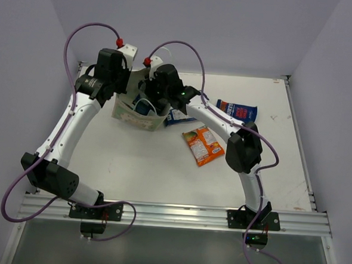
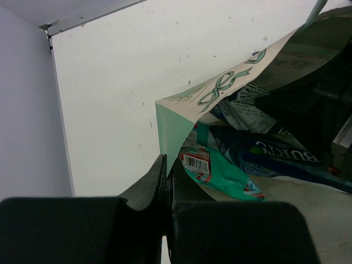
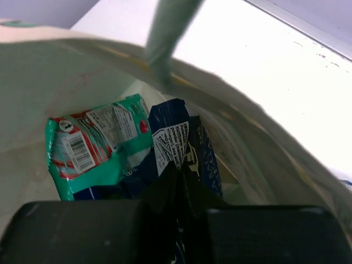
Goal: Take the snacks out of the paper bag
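Observation:
The paper bag [image 1: 133,116] lies tilted at the back left of the table. My left gripper [image 1: 115,85] is shut on the bag's rim [image 2: 166,163], with the pale green wall [image 2: 171,127] pinched between the jaws. My right gripper [image 1: 152,102] reaches into the bag's mouth and is shut on a dark blue-and-white packet [image 3: 177,138]. A teal-green packet [image 3: 93,146] lies beside it inside the bag, and also shows in the left wrist view [image 2: 223,171] with a blue packet [image 2: 280,154]. Outside lie an orange packet [image 1: 203,145] and two blue packets [image 1: 237,109] [image 1: 178,116].
The table [image 1: 149,172] is white, with a raised metal rail along the right side [image 1: 299,145] and the near edge [image 1: 171,212]. Grey walls close off the back and left. A string handle [image 3: 165,38] crosses the bag's mouth.

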Tool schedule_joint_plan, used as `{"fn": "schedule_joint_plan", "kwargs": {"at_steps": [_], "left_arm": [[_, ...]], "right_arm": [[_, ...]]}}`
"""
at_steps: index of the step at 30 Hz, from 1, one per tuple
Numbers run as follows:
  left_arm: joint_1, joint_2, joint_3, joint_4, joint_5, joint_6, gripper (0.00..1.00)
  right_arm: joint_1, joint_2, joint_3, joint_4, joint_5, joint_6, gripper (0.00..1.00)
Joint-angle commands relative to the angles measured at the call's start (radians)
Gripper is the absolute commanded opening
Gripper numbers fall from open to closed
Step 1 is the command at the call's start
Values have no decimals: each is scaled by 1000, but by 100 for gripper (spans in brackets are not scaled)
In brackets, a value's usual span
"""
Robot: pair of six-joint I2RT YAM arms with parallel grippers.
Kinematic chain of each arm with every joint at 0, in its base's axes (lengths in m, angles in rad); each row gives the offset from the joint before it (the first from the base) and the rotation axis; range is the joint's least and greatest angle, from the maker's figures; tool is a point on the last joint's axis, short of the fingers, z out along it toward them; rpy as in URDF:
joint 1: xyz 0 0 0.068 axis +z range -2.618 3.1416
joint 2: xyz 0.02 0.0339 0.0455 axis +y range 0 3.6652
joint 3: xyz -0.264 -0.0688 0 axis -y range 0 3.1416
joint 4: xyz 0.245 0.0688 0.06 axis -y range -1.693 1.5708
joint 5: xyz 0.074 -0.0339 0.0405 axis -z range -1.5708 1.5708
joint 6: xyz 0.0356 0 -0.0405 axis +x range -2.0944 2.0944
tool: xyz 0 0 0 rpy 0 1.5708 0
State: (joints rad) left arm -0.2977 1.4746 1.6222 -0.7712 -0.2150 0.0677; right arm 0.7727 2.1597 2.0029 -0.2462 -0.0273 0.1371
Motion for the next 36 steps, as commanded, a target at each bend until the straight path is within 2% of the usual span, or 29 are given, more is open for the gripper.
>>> {"fn": "schedule_joint_plan", "kwargs": {"at_steps": [1, 4, 9, 18, 22, 29, 31, 33, 35, 36], "left_arm": [[-4, -59, 4, 79, -3, 4, 0], [-4, -62, -2, 81, -32, 6, 0], [-3, -48, 2, 73, -135, 3, 0], [8, -11, 22, 75, -240, 6, 0], [17, 3, 30, 82, -290, 18, 0], [43, 64, 103, 98, -342, 26, 0], [45, 73, 114, 113, -348, 35, 0], [52, 81, 123, 137, -368, 60, 0], [58, 82, 125, 161, -374, 95, 0], [58, 81, 120, 191, -373, 109, 0]], "right_arm": [[-9, -9, 68, 32, -19, -11, 0], [-9, -56, 91, 15, -55, -25, 0], [-7, -259, 63, 48, -144, -21, 0], [-13, -520, -16, 48, -128, -47, 0], [-42, -691, -111, 51, -25, -4, 0], [-116, -944, -416, -34, 162, 64, 0], [-118, -978, -513, -86, 138, 85, 0], [-118, -1014, -582, -108, 40, 105, 0], [-115, -1026, -683, -117, -67, 160, 0], [-104, -1025, -716, -111, -197, 200, 0]]}}
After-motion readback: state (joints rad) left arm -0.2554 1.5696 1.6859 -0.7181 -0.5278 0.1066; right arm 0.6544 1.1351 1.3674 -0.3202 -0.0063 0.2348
